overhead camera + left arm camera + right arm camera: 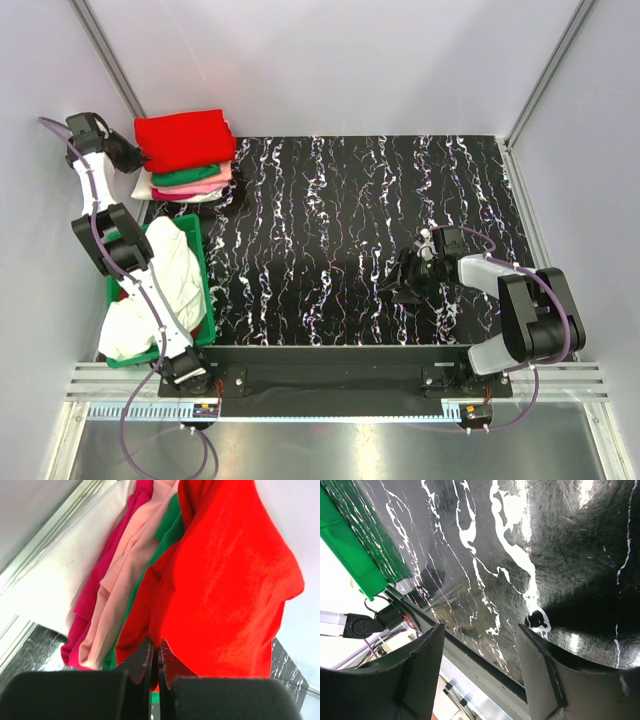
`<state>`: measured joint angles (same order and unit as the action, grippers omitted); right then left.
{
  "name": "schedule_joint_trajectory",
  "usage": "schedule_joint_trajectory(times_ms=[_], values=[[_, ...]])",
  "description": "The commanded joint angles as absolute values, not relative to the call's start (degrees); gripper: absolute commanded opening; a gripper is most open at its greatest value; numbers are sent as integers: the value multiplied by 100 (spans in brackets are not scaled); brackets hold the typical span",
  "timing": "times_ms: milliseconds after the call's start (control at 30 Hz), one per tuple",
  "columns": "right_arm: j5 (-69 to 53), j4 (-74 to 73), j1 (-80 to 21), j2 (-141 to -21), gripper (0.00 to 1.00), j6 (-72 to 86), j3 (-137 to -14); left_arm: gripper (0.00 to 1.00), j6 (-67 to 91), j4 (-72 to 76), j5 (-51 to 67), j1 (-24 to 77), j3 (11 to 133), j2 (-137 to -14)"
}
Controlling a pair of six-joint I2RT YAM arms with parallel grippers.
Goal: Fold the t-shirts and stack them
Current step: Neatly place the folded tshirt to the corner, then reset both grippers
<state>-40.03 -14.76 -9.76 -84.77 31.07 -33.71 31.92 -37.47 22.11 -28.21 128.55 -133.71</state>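
Observation:
A stack of folded t-shirts [188, 170] sits at the table's back left corner, with the bright red t-shirt [183, 138] on top. My left gripper [135, 158] is at the stack's left side. In the left wrist view the red t-shirt [225, 580] hangs over green [167, 535], pale pink [130, 570], magenta [95, 590] and white [55, 580] layers. The left gripper [155, 647] is shut, pinching the red t-shirt's lower edge. My right gripper [405, 275] rests open over the table's right side, holding nothing [481, 627].
A green plastic bin [205, 290] stands at the left edge of the table, with white cloth [170, 270] heaped in it and spilling over its near end. The bin's corner [350, 555] shows in the right wrist view. The black marbled mat [340, 220] covers the table.

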Motion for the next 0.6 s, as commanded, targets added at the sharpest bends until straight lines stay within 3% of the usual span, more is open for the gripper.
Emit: schedule_joint_trajectory(times_ms=[0, 67, 100, 133, 200, 233, 567], values=[[-4061, -1380, -1011, -8499, 66, 2997, -3445, 9, 2848, -2962, 1960, -3331, 13430, -13711], [-4078, -1380, -1011, -8490, 66, 2988, -3437, 21, 2839, -2875, 1986, -3375, 13255, -13597], [-4078, -1362, -1011, -8482, 66, 2988, -3445, 38, 2839, -2865, 2004, -3366, 13080, -13544], [-4078, -1362, -1011, -8481, 66, 2997, -3437, 48, 2848, -2848, 2030, -3366, 12982, -13387], [-4087, -1362, -1011, -8464, 66, 2997, -3437, 62, 2961, -2708, 2144, -3375, 12667, -13141], [-4096, -1354, -1011, -8438, 66, 2988, -3437, 96, 3014, -2603, 2171, -3366, 12186, -12774], [-4192, -1292, -1011, -8253, 67, 2971, -3402, 99, 3111, -2276, 1389, -3357, 9608, -10478]])
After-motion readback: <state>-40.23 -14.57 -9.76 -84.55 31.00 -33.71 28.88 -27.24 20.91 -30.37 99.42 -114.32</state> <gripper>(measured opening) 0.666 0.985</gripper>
